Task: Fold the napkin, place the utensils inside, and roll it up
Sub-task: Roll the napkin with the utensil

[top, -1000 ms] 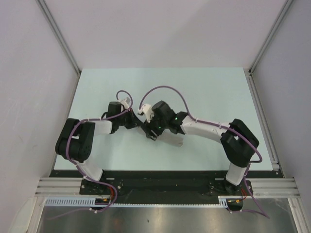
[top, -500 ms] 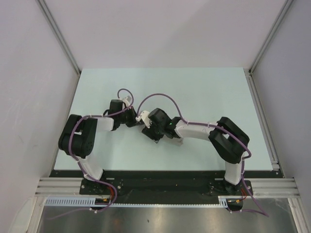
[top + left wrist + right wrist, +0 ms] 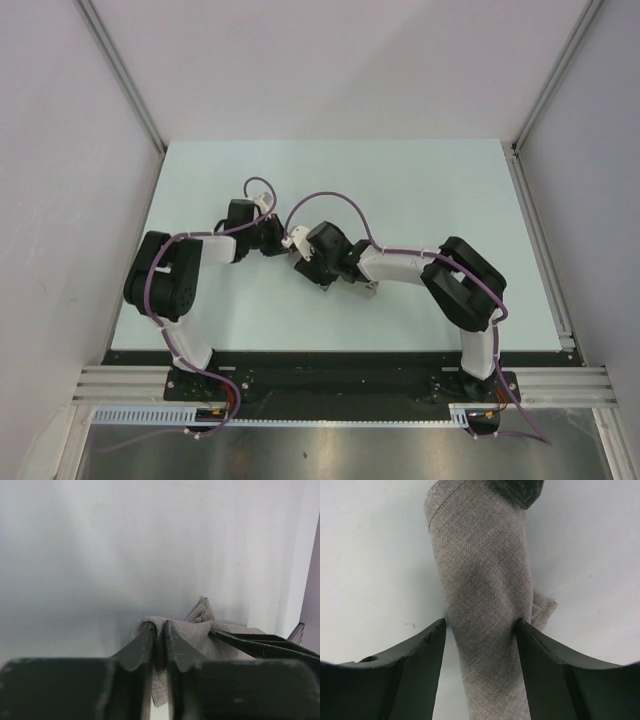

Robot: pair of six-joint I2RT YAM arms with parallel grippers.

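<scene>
The napkin (image 3: 480, 555) is a grey-beige cloth rolled into a narrow tube. My right gripper (image 3: 480, 625) straddles the roll, one finger against each side. My left gripper (image 3: 159, 626) is shut on one end of the cloth (image 3: 200, 627); its dark fingertip (image 3: 517, 489) shows at the top of the right wrist view. In the top view both grippers meet mid-table, left (image 3: 278, 245) and right (image 3: 302, 260), and only a scrap of napkin (image 3: 367, 289) shows under the right arm. The black utensil is not in view.
The pale table (image 3: 420, 190) spreads around the arms. White walls and metal rails (image 3: 535, 230) border it left, right and behind. Purple cables (image 3: 330, 200) loop above both wrists.
Both grippers have shifted slightly with the roll. The right arm's elbow has drawn in toward the middle. The left arm has folded closer.
</scene>
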